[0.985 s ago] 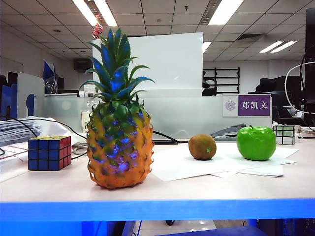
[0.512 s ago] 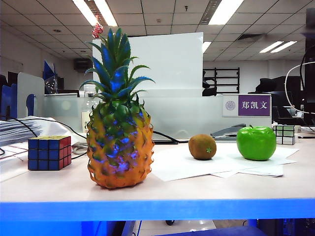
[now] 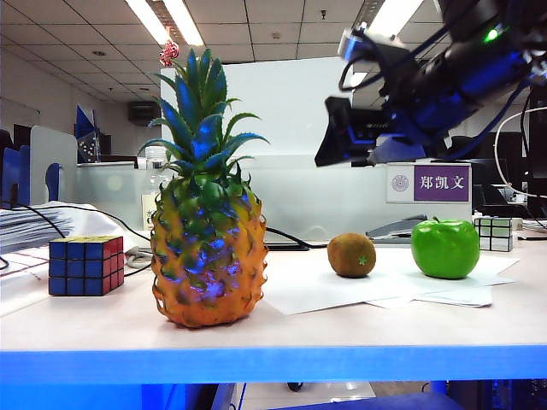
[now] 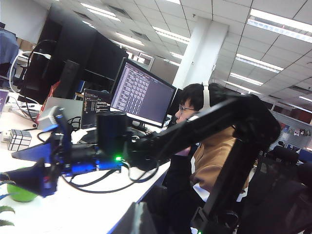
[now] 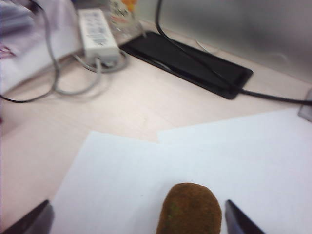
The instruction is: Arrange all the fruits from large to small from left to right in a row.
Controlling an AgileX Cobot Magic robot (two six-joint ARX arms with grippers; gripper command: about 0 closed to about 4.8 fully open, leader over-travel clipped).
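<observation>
In the exterior view the tall pineapple (image 3: 208, 248) stands at the left, the brown kiwi (image 3: 351, 254) lies right of middle, and the green apple (image 3: 444, 248) sits right of the kiwi. My right gripper (image 3: 342, 135) hangs high above the kiwi. In the right wrist view it (image 5: 137, 222) is open, with the kiwi (image 5: 190, 210) low between its wide-spread fingertips (image 5: 241, 222) and untouched. The left wrist view looks across at the right arm and the apple (image 4: 19, 192). Of my left gripper (image 4: 139, 219) only one dark wedge shows.
A dark puzzle cube (image 3: 85, 265) sits left of the pineapple and a small white-green cube (image 3: 494, 233) behind the apple. White paper sheets (image 3: 342, 295) lie under kiwi and apple. A power strip (image 5: 97, 31), cables and a black flat slab (image 5: 190, 63) lie behind. A seated person (image 4: 204, 146) is beyond the table.
The right arm has swung into the exterior view at the upper right, above the kiwi and apple. The three fruits and both cubes have not moved.
</observation>
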